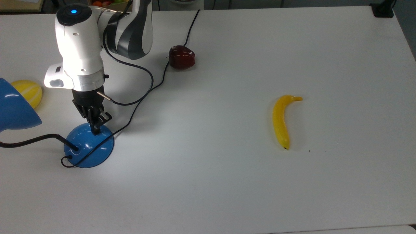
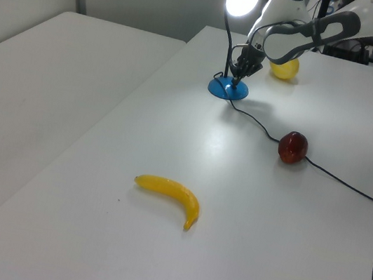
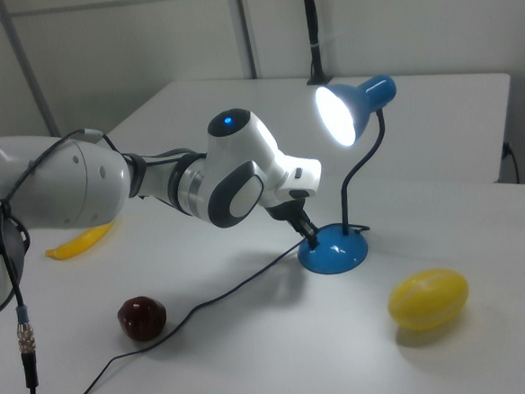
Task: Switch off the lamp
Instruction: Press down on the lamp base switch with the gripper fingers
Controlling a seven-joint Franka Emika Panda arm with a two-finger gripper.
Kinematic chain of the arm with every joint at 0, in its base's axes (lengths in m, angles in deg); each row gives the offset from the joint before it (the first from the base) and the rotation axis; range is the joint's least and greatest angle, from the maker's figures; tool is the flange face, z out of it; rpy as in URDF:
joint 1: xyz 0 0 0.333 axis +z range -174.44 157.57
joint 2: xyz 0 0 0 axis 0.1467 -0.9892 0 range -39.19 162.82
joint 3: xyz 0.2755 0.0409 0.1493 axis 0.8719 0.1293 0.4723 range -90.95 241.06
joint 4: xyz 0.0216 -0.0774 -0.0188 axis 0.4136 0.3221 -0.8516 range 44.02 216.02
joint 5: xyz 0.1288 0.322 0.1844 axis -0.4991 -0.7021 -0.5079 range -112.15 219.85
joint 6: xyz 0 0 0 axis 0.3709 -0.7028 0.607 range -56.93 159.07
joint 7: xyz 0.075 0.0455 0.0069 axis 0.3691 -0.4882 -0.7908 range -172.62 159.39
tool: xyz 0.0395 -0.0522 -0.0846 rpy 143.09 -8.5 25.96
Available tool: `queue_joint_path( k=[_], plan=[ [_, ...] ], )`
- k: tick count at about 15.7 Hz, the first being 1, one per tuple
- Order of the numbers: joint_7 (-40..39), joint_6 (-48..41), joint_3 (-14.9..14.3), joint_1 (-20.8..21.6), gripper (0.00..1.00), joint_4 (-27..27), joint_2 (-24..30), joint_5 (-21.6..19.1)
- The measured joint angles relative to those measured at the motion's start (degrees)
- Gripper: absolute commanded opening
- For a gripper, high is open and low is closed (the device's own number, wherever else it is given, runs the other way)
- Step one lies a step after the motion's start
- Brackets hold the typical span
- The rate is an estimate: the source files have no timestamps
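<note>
The gripper [image 1: 96, 130], fingers pinched together and holding nothing, presses its tip on the base [image 1: 88, 150] of the lit lamp [image 3: 351, 108] at the top view's left table edge. Risk: the tip could slide off the glossy dome and miss the switch, or snag the cord [image 1: 143, 97]. Open table [image 1: 227, 195] lies toward the banana [image 1: 281, 121].

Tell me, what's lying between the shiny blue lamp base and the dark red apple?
In the top view, only the lamp's black cord crosses the table between the blue dome base and the red apple.
</note>
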Motion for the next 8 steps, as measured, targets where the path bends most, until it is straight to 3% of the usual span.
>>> queue_joint_path(
  k=[8],
  plan=[
    [0.0,0.0,0.1,0.8,0.00,0.4,-0.7,2.6]
  ],
)
